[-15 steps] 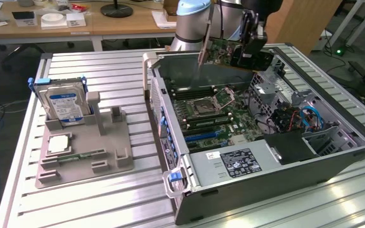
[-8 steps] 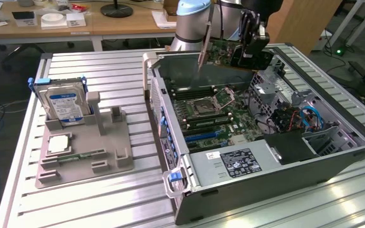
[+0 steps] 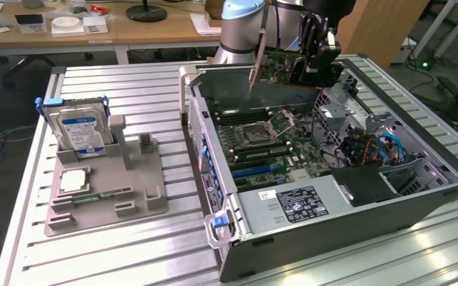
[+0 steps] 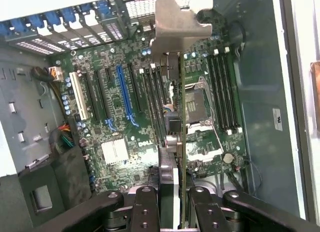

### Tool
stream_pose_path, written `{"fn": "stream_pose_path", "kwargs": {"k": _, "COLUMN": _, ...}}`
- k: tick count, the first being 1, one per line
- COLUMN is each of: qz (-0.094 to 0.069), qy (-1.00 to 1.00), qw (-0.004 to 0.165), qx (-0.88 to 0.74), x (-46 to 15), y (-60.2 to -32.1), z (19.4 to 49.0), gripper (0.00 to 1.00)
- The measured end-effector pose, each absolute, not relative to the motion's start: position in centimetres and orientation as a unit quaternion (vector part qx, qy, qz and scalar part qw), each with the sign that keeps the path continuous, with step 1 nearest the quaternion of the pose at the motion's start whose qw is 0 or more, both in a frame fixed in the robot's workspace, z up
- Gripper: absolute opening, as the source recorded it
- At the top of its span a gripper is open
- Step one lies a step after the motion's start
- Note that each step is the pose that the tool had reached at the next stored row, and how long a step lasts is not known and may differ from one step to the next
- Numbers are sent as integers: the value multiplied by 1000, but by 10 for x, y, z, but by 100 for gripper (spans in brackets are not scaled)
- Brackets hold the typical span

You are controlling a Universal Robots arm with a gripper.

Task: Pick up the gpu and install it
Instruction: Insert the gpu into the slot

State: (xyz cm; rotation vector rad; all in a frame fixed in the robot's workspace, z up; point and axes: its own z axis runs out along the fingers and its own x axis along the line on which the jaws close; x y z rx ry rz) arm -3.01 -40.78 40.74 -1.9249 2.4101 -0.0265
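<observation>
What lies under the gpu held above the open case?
The motherboard, with its blue slot and the processor socket. The gpu, gripped by the hand, covers a narrow strip of board beside the socket.

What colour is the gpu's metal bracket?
Silver-grey; the bracket of the gpu shows best in the wrist view.

Motherboard [image 4: 100, 134] is showing white "DELL" lettering. Power supply label [image 3: 302, 204] and blue drive label [image 3: 81, 132] are carrying print too small to read.

hard drive [image 3: 81, 130]: upright in grey holder [image 3: 114, 193] | computer case [image 3: 333, 235]: open, on slatted table [image 3: 126, 256] | wooden desk [image 3: 161, 33]: behind
</observation>
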Motion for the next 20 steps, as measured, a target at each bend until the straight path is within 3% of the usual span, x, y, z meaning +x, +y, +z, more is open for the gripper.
{"fn": "stream_pose_path", "kwargs": {"k": 20, "qz": -7, "qy": 741, "qw": 29, "qx": -671, "x": -30, "y": -412, "z": 407, "gripper": 28}}
